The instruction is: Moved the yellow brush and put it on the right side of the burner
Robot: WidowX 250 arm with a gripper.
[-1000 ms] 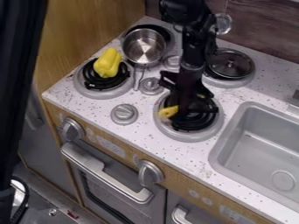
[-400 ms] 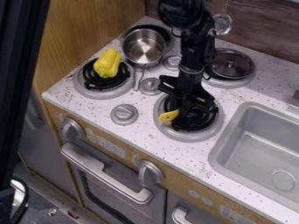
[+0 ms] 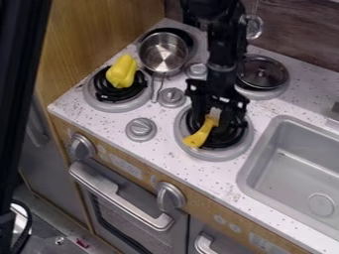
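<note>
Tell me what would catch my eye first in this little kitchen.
Probably the black robot arm, hanging from the top edge over the burner nearest the sink. At its lower end, a yellow brush slants over that burner. Next comes the bright yellow pepper on the left-hand burner.

I see my arm (image 3: 221, 62) above the middle burner (image 3: 215, 153) | yellow brush (image 3: 202, 133) slanted over it | yellow pepper (image 3: 122, 72) on the left burner (image 3: 115, 105) | sink (image 3: 295, 166) at right
</note>
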